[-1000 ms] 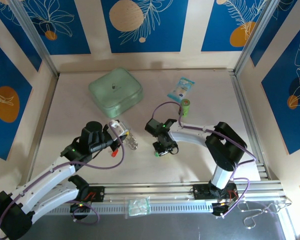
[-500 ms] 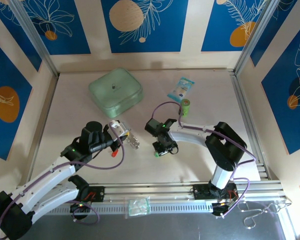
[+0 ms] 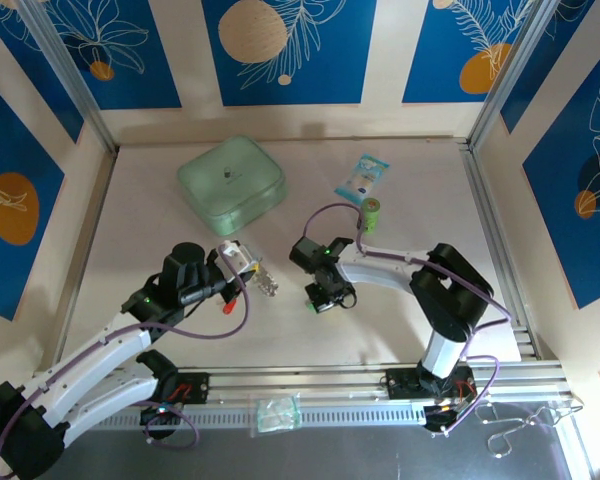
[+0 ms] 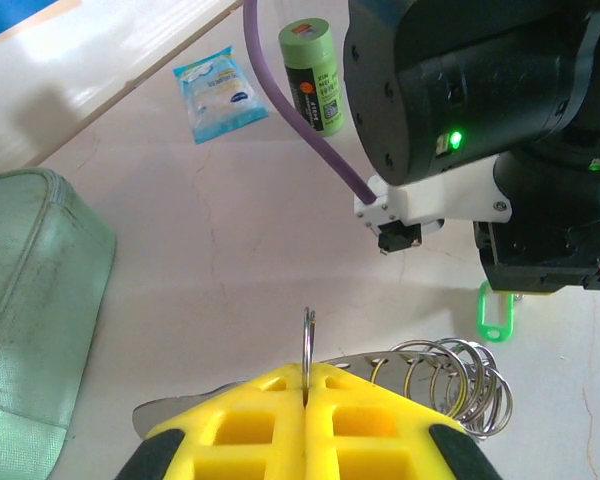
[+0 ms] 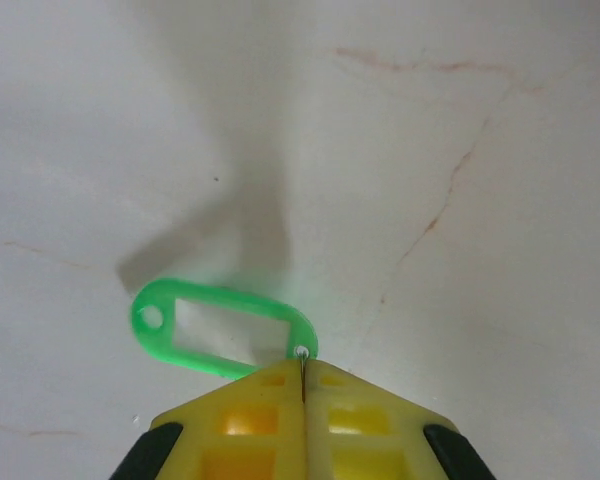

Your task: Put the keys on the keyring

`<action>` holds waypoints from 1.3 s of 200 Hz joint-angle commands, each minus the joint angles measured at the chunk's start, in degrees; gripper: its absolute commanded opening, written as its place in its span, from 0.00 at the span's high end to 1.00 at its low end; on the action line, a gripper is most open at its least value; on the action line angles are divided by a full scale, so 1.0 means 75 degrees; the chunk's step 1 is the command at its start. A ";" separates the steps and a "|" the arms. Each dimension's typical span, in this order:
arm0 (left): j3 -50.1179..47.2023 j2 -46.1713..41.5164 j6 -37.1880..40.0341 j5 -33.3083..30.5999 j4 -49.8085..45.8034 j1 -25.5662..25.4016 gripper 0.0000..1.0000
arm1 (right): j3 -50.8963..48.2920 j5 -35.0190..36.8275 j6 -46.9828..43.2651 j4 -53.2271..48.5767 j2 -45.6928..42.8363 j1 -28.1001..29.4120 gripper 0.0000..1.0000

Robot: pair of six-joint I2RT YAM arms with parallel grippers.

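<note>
Left gripper (image 4: 307,372): I have it clamped tight on the keyring (image 4: 308,328), hoop edge-on, silvery rings (image 4: 450,385) fanned to its right.
Right gripper (image 5: 302,375): pinched closed on one end of the green key (image 5: 290,335).
Key axis: runs out leftward from the right fingertips, low over the table (image 5: 460,120).
Key from ring: ahead and right of the left gripper; the right arm carries it, so I judge it makes the approach.

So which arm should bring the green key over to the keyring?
Right: the right claw is shut on the green key, while the left claw grips the keyring.
</note>
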 commanded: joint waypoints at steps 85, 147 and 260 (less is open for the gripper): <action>-0.0008 0.0274 0.0077 0.0977 0.0268 -0.0001 1.00 | -0.0898 -0.1592 -0.1388 0.1817 -0.2163 -0.0044 1.00; 0.0183 0.0659 -0.0274 0.1972 0.0213 -0.0007 1.00 | -0.2026 -0.3599 -0.3330 0.3551 -0.3951 -0.0705 1.00; 0.0271 0.1123 -0.1417 0.2716 0.0774 -0.0302 1.00 | -0.1264 -0.4348 -0.4900 0.3705 -0.3802 -0.0589 1.00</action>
